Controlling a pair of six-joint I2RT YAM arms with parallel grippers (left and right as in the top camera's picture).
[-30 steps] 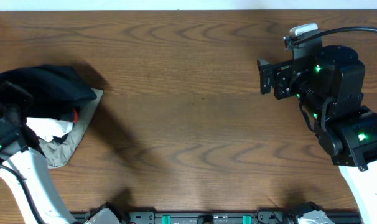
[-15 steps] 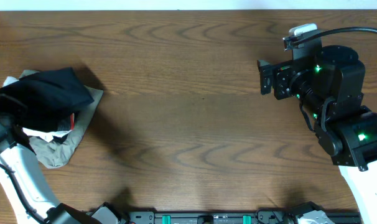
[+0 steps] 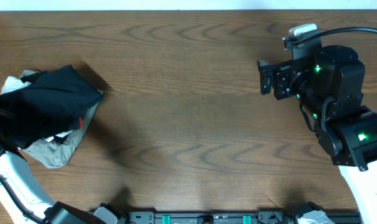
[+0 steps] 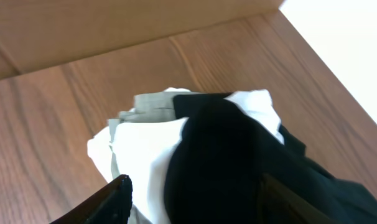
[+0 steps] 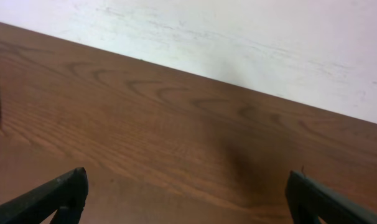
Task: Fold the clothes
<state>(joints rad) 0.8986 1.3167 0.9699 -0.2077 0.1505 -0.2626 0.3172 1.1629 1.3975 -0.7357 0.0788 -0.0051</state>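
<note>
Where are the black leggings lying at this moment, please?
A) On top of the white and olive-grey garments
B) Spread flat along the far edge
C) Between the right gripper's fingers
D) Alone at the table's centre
A: from overhead, the leggings sit bunched on top of the white garment and the olive-grey garment, whose edges stick out around them.

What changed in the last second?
The left gripper opened its jaws, letting go of the black leggings with coral-red trim, which spread out over the white folded garment and olive-grey folded garment. The right gripper has not moved, jaws open.
</note>
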